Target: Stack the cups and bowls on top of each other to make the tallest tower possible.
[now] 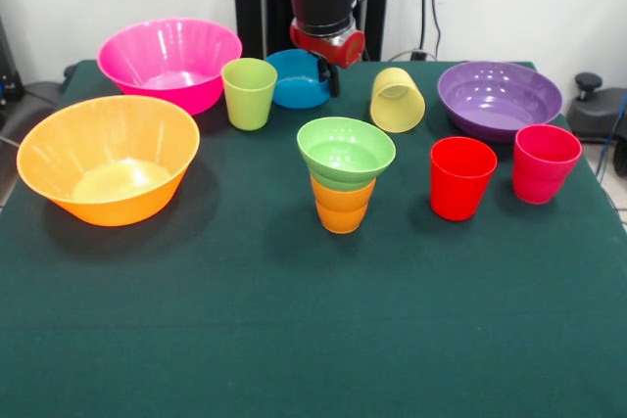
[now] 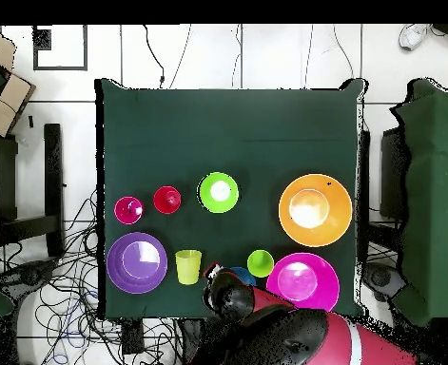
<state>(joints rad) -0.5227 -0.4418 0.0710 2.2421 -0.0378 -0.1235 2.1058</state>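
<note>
The tower stands mid-table: the small light green bowl [image 1: 345,151] [image 2: 218,191] sits on the orange ribbed cup [image 1: 342,206]. My gripper [image 1: 331,73] hangs at the right rim of the small blue bowl [image 1: 295,79] [image 2: 240,275] at the table's far side. I cannot tell whether it grips the bowl. The lime green cup [image 1: 249,93] [image 2: 260,262] stands left of the blue bowl. The pale yellow cup [image 1: 397,100] [image 2: 188,266] lies tilted on its side to the right. The red cup [image 1: 461,178] [image 2: 166,200] and pink-red cup [image 1: 545,163] [image 2: 128,209] stand at the right.
The large pink bowl [image 1: 168,61] [image 2: 302,281] and large orange bowl [image 1: 108,159] [image 2: 315,210] sit at the left. The purple bowl [image 1: 498,97] [image 2: 137,262] sits at the far right. The green table [image 1: 294,340] lies in front of the tower.
</note>
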